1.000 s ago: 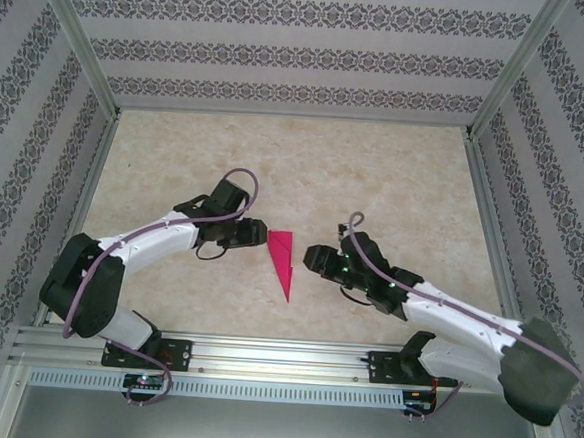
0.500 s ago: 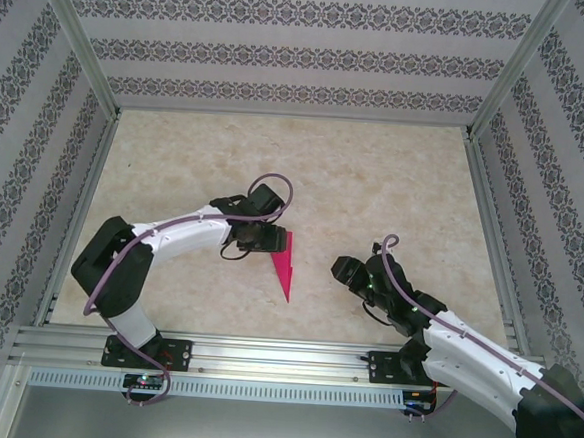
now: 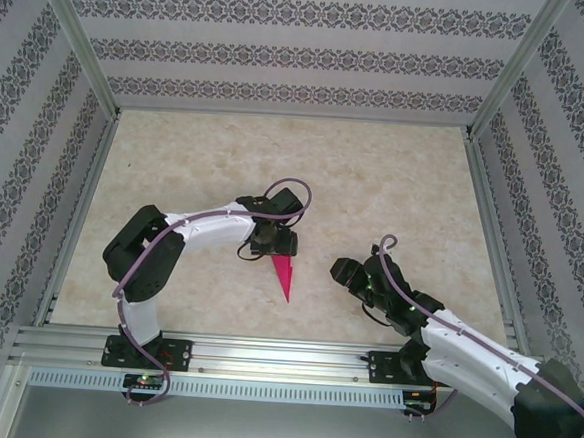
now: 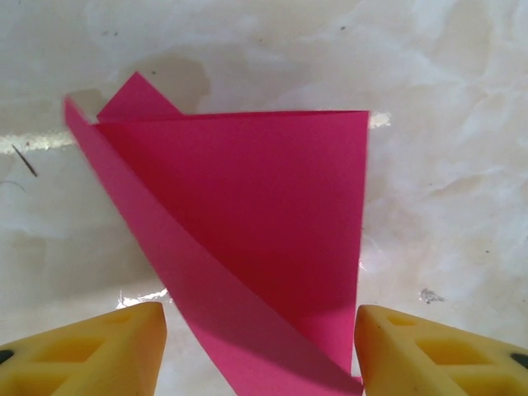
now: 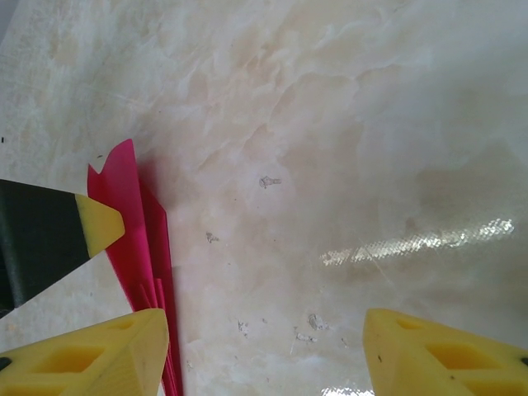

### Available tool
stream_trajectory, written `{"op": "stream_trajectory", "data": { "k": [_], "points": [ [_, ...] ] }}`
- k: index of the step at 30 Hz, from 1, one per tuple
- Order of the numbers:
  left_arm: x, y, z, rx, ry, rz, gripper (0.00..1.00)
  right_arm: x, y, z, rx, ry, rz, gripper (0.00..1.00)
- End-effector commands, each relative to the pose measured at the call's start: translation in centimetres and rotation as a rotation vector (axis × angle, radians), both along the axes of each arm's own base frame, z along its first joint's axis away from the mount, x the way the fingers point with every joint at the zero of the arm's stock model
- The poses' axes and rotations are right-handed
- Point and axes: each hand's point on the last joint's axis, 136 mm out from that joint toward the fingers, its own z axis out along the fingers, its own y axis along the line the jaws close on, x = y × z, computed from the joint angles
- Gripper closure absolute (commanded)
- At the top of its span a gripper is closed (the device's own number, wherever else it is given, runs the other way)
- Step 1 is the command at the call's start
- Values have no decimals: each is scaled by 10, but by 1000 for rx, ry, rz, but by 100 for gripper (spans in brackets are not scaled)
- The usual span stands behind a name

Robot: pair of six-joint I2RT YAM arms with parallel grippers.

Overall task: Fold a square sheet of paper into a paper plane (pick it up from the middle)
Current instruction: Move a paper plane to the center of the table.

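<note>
The square sheet of paper (image 3: 283, 277) lies on the table folded into a narrow magenta-pink dart, its tip toward the near edge. My left gripper (image 3: 276, 250) hangs over its wide far end. In the left wrist view the folded paper (image 4: 247, 223) stands partly open between the spread yellow fingertips (image 4: 91, 351), and one layer lifts at the far left corner. That left gripper (image 4: 260, 355) is open and straddles the paper. My right gripper (image 3: 336, 272) sits a little right of the dart, open with bare table between its fingers (image 5: 264, 355). The paper (image 5: 136, 231) shows at that view's left edge.
The marble-patterned tabletop (image 3: 375, 175) is walled in by patterned panels and a metal frame (image 3: 85, 164). The left gripper's yellow fingertip (image 5: 99, 224) shows beside the paper in the right wrist view. The aluminium rail (image 3: 282, 364) runs along the near edge.
My left gripper has moved right, from beside the paper to over its wide end. My right gripper has drawn back to the right, away from the dart, and opened wider.
</note>
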Motion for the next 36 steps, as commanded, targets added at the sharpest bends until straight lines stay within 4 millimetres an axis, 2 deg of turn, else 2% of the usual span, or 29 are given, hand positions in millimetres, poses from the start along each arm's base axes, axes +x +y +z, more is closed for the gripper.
{"op": "stream_trajectory", "data": {
  "k": [1, 4, 10, 13, 14, 16, 20, 23, 25, 27, 30, 33, 36],
  "points": [
    [0, 0, 11, 8, -20, 26, 40, 5, 5, 5, 28, -15, 2, 35],
    [0, 10, 17, 33, -43, 39, 45, 6, 8, 4, 25, -9, 13, 35],
    [-6, 24, 26, 26, -81, 63, 65, 10, 25, 8, 27, -1, 83, 35],
    [-9, 31, 27, 29, -96, 72, 76, 13, 39, 9, 25, 2, 143, 35],
    [-10, 32, 28, 27, -100, 67, 82, 17, 48, 18, 37, -17, 164, 35],
    [-12, 35, 27, 31, -104, 64, 89, 20, 61, 21, 37, -24, 208, 35],
    [-16, 40, 22, 27, -101, 61, 92, 25, 84, 20, 11, -15, 282, 37],
    [-14, 35, 26, -13, -112, 53, 81, 29, 88, 10, -30, 19, 289, 38],
    [-11, 30, 34, -53, -131, 52, 69, 32, 88, 6, -34, 25, 269, 38],
    [-6, 25, 40, -74, -144, 54, 50, 34, 87, 1, -35, 35, 249, 38],
    [0, 16, 40, -84, -121, 50, 37, 36, 83, -7, -53, 56, 224, 38],
    [3, 5, 33, -97, -87, 38, 32, 36, 80, -11, -61, 65, 203, 38],
    [5, -3, 25, -99, -60, 24, 30, 36, 77, -12, -73, 65, 190, 38]
  ]
}}
